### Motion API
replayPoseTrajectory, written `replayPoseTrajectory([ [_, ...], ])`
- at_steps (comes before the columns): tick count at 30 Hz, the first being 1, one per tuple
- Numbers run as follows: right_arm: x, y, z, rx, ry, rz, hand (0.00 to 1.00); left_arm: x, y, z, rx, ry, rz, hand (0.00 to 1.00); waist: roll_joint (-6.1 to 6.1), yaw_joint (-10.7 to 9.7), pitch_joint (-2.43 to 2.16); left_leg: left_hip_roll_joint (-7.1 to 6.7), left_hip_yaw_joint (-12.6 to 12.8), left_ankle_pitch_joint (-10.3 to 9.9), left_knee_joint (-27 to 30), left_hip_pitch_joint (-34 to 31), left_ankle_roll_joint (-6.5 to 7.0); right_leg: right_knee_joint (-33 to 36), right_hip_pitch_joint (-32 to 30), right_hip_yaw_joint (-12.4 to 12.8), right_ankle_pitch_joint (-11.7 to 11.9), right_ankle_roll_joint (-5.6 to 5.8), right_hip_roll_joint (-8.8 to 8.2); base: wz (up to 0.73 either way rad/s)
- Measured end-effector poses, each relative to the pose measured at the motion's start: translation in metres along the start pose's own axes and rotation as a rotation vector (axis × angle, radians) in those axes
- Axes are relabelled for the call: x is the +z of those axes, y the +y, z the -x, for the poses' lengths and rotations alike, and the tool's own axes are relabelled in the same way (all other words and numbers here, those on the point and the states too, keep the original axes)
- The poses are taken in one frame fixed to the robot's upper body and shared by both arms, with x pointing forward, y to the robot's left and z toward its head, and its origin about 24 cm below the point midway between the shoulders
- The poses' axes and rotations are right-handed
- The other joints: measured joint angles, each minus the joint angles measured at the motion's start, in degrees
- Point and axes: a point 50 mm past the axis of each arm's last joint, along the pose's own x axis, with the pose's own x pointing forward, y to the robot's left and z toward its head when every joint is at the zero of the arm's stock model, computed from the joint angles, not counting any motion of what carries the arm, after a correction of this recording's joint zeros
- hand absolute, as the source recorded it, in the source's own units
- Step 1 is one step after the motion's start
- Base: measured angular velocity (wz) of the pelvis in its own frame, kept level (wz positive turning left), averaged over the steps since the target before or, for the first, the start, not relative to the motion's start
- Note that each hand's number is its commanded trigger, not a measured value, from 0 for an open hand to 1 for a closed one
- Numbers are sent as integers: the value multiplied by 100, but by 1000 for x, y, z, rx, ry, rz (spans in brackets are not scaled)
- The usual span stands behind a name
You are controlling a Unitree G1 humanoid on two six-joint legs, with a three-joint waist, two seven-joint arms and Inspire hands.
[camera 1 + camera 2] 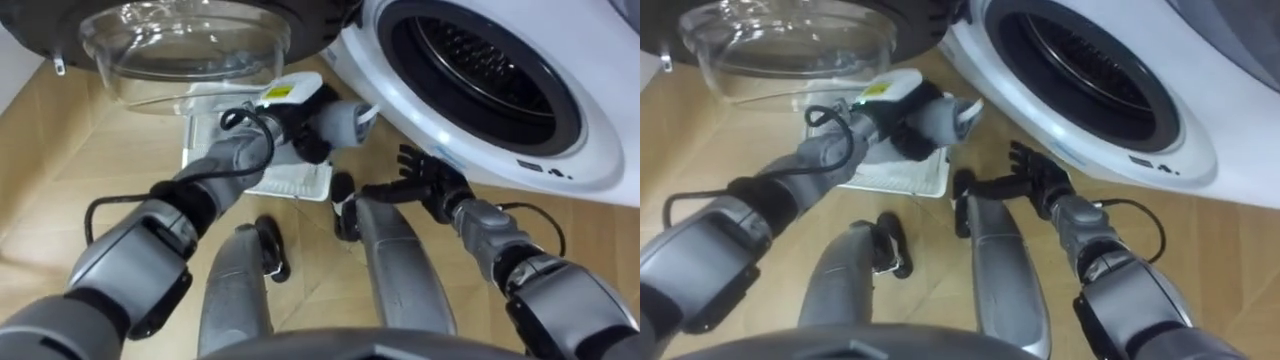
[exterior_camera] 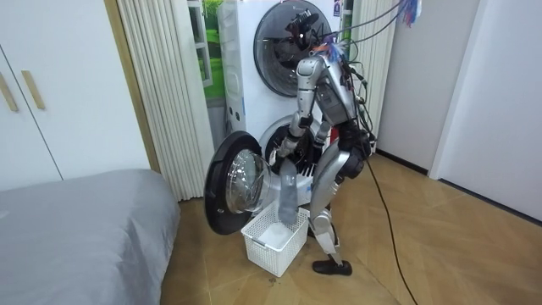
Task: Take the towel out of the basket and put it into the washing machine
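Towel [image 1: 345,122] sits bunched in my left hand [image 1: 303,135], fingers curled round it. The drum opening [image 1: 480,70] lies just right of that hand, so loading remains. My right hand [image 1: 430,185] hangs spread, empty.

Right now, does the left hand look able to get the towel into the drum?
Probably yes: the left hand grips the towel just beside the mouth of the drum, the door is swung wide, and the right hand sits lower, out of the path.

Wood floor [image 2: 423,254]; basket [image 2: 262,254], washing machine [image 1: 590,150] on it
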Motion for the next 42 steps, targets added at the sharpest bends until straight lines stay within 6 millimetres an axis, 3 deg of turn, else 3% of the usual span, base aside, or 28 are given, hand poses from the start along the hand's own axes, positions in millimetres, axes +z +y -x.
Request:
replayPoseTrajectory([
  [5,4,16,-4,43,-27,9,0,13,-14,1,-99,-61,360,100,-63,7,-12,-13,15,32,-69,-16,32,-42,-6,-38,-3,16,-49,5],
  [9,4,15,-4,39,-28,11,0,17,-22,1,-164,-82,428,100,-89,3,-28,2,13,52,-74,-58,41,-135,6,-77,46,33,-33,1],
  [14,-11,19,-1,44,4,-5,0,21,-30,4,-241,-101,496,100,-281,-15,-150,10,1,53,-56,-14,42,-144,83,-98,58,39,-28,1],
  [19,-21,24,1,45,26,-38,0,31,-32,5,-286,-162,610,100,-298,23,-168,26,-5,61,-90,217,58,-320,381,-137,138,61,2,2],
  [20,-23,26,1,49,31,-43,100,33,-31,5,-286,-174,652,100,-302,27,-176,30,-8,63,-127,268,65,-330,421,-135,148,72,-10,0],
  [27,-31,34,2,35,50,-59,100,44,-29,4,-309,-223,790,100,-283,45,-203,21,-1,96,-159,346,98,-359,514,-156,195,77,-34,1],
  [29,-33,34,2,25,55,-54,100,46,-30,4,-308,-234,844,100,-263,43,-231,20,-1,104,-178,346,93,-384,515,-165,204,73,-34,0],
  [35,-34,33,3,9,65,-26,100,37,-30,7,-261,-221,1036,100,-230,45,-252,18,3,106,-185,351,89,-408,527,-181,209,67,-19,0],
  [42,-35,32,3,4,68,-33,100,32,-32,9,-246,-204,1100,100,-211,129,-263,30,2,109,-264,508,84,-476,689,-188,209,69,-16,0],
])
